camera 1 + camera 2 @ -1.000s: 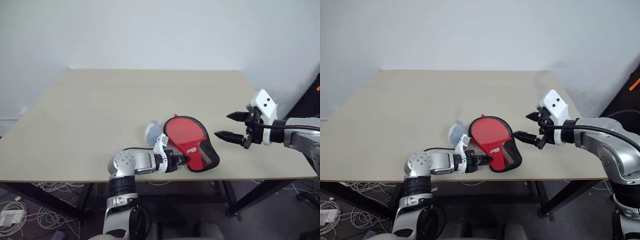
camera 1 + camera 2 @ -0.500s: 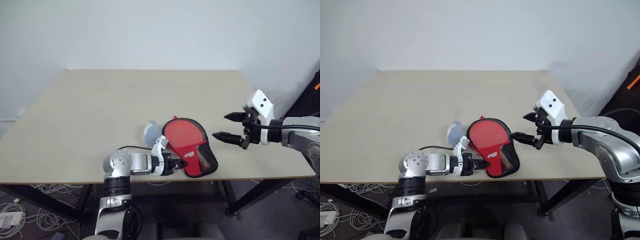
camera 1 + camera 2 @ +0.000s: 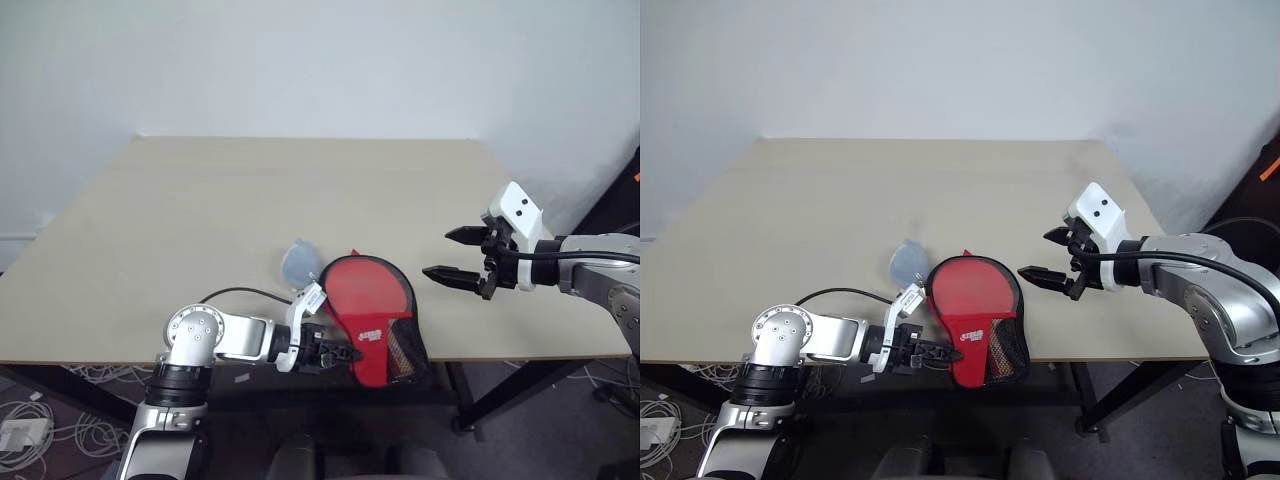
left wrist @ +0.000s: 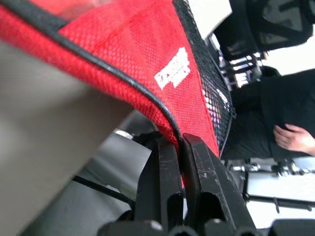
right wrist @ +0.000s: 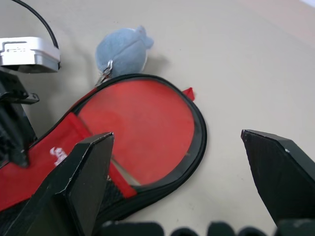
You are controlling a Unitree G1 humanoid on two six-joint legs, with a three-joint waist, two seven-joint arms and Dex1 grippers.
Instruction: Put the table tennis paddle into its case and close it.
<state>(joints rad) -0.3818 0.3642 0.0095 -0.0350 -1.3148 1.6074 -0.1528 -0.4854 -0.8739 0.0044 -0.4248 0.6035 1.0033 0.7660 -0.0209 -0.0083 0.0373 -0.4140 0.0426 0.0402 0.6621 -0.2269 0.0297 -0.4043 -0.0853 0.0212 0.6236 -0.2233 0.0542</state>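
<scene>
Left end effector (image 3: 345, 353): fingers (image 4: 167, 187) pinched together on the black-piped edge of the case (image 3: 375, 312), at its narrow end by the white logo.

Right end effector (image 3: 452, 253): fingers spread wide, holding nothing; hangs above the bench (image 3: 200, 230), just beside the case's round end, not touching it.

Case: red side with mesh pocket facing up. Round end lies on the bench near the front edge; narrow end overhangs that edge, tilted downward, where the left end effector grips it.

Paddle: cannot tell its place; a small red point shows at the case's rim in the right wrist view, but what it belongs to is unclear.

Small grey-blue plush toy: on the bench, touching the case's round end, joined to it by a metal clip.

Cables (image 3: 60, 385): on the floor under the bench.
</scene>
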